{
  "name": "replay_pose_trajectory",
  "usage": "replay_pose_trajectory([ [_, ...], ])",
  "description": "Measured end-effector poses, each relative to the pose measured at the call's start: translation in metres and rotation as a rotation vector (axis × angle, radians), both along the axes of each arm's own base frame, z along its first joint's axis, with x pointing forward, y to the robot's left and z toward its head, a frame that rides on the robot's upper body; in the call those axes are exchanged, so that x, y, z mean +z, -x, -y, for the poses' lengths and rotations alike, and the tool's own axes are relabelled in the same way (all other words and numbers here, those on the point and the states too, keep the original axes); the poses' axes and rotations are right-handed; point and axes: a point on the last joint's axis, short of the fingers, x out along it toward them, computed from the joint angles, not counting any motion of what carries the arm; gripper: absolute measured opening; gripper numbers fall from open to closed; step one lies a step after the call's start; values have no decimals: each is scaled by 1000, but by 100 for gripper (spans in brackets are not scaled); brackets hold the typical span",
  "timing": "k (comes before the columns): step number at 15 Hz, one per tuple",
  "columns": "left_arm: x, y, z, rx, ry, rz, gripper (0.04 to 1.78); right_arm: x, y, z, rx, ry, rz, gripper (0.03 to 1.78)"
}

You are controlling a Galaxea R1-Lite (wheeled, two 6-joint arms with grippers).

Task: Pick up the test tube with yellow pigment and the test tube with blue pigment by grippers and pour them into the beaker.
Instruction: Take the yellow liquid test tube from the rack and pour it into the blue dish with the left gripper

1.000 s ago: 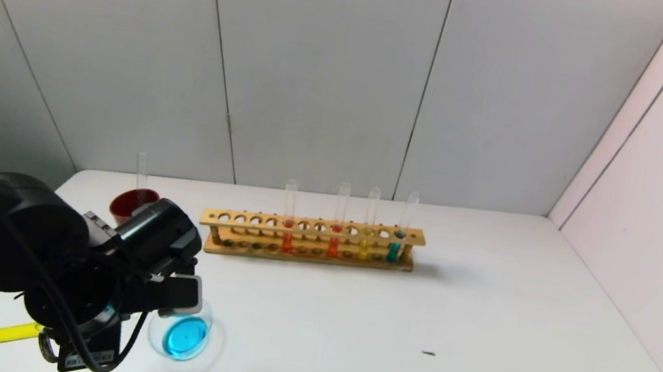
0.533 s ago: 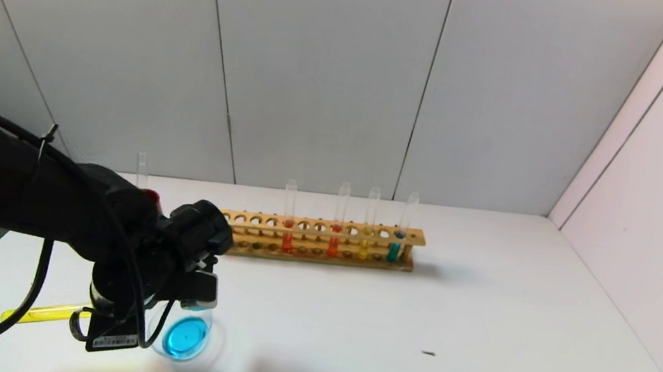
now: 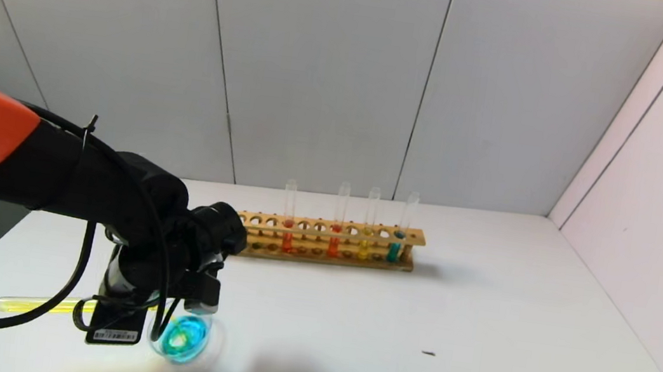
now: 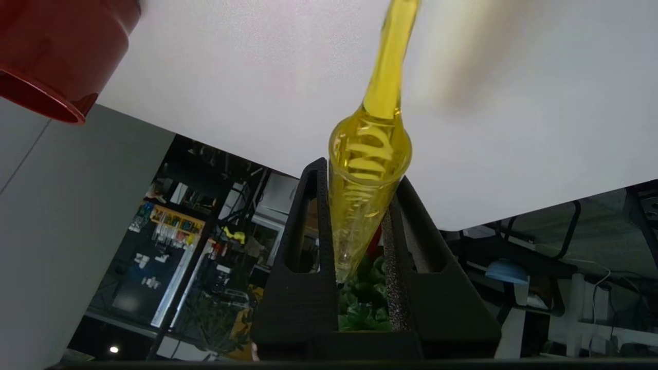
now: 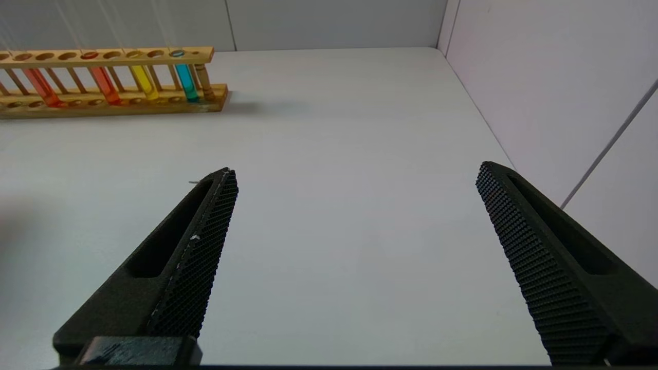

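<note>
My left gripper [image 3: 111,309] is shut on the test tube with yellow pigment [image 3: 34,304] and holds it almost level just above the table's front left. The tube's rounded end points left and its other end is hidden behind the wrist, beside the beaker [image 3: 183,336]. The beaker holds blue liquid with a yellow-green swirl. In the left wrist view both jaws of the left gripper [image 4: 360,172] press on the yellow tube [image 4: 367,169]. A test tube with blue pigment [image 3: 395,249] stands in the rack. The right gripper [image 5: 355,169] hangs open over bare table.
A wooden rack [image 3: 324,239] stands at the back of the table with two orange-red tubes, a yellow tube [image 3: 365,245] and the blue one. A dark red cup [image 4: 61,51] is close to the left gripper. A small dark speck [image 3: 428,353] lies on the right.
The left gripper turned, tipping the yellow tube from slanted to almost level. Its liquid spread along the tube. The beaker's plain blue liquid now shows a yellow-green swirl.
</note>
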Motion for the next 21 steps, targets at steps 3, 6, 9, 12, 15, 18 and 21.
replay_pose_trajectory([
  [3, -3, -1, 1, 0, -10, -16, 31, 0, 0, 0, 0, 0, 0, 170],
  [6, -4, -3, 2, -3, -12, -20, 31, 0, 0, 0, 0, 0, 0, 170],
  [9, -3, -7, 4, -7, -44, -24, 31, 0, 0, 0, 0, 0, 0, 170],
  [12, 4, -10, 6, -8, -74, -55, 31, 0, 0, 0, 0, 0, 0, 170],
  [15, 4, -12, 11, -16, -87, -76, 31, 0, 0, 0, 0, 0, 0, 170],
  [18, 1, -14, 13, -20, -105, -104, 31, 0, 0, 0, 0, 0, 0, 170],
  [21, 1, -17, 17, -30, -144, -128, 31, 0, 0, 0, 0, 0, 0, 170],
])
